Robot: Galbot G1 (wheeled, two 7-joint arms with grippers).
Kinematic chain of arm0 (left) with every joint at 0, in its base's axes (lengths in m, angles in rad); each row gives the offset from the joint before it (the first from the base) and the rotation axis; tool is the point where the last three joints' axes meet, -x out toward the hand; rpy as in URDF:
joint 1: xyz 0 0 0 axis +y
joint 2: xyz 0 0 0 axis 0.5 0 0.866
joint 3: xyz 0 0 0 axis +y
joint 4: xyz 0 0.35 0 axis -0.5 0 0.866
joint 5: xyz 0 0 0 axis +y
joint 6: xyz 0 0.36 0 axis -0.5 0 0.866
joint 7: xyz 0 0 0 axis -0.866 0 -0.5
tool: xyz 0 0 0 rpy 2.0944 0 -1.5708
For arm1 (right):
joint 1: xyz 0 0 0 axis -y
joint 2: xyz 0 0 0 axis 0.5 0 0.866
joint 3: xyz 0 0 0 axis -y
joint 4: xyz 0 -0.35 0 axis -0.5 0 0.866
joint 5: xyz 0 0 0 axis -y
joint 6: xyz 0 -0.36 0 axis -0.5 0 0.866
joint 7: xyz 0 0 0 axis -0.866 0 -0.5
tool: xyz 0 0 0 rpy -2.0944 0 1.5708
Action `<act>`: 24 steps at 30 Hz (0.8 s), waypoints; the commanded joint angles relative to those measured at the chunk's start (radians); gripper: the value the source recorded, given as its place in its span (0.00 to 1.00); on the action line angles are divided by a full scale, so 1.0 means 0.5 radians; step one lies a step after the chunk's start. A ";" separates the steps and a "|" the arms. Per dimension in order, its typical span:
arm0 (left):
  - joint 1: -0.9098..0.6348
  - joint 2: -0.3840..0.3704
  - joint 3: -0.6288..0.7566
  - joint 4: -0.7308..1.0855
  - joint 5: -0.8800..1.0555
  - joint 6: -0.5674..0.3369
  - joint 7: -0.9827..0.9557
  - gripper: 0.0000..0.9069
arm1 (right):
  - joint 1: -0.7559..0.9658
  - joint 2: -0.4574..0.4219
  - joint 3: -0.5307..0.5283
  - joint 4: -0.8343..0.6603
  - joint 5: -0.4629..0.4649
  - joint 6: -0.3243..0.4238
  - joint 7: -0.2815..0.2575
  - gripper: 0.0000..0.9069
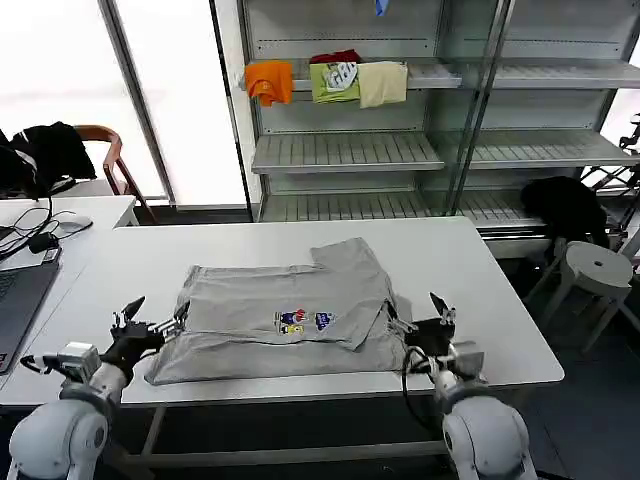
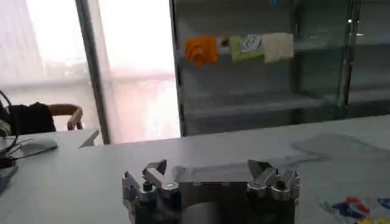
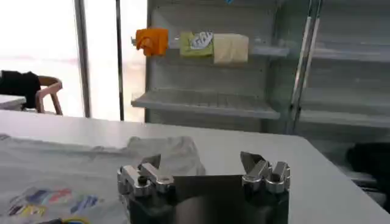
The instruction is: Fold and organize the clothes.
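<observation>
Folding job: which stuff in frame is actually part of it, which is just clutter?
Part of the job:
- grey shirt with colourful chest print, spread on the white table
- left pincer, open, at the shirt's left edge
- right pincer, open, at its right edge

Just lying about:
- orange, green and cream garments on the shelf
- black garment by the stool
- chair
</observation>
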 commanded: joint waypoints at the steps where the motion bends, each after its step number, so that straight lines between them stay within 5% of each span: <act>1: -0.766 -0.024 0.269 0.690 0.048 0.003 0.060 1.00 | 0.723 0.193 -0.037 -0.944 -0.017 0.054 -0.042 1.00; 3: -0.863 -0.046 0.300 0.878 0.101 0.003 0.061 1.00 | 0.873 0.266 -0.010 -1.215 -0.156 0.170 -0.096 1.00; 8: -0.996 -0.044 0.360 1.153 0.238 0.002 0.089 1.00 | 0.990 0.385 0.047 -1.484 -0.156 0.238 -0.122 1.00; 24: -1.203 -0.074 0.406 1.663 0.430 -0.025 0.201 1.00 | 1.304 0.385 0.071 -2.128 -0.212 0.466 -0.307 1.00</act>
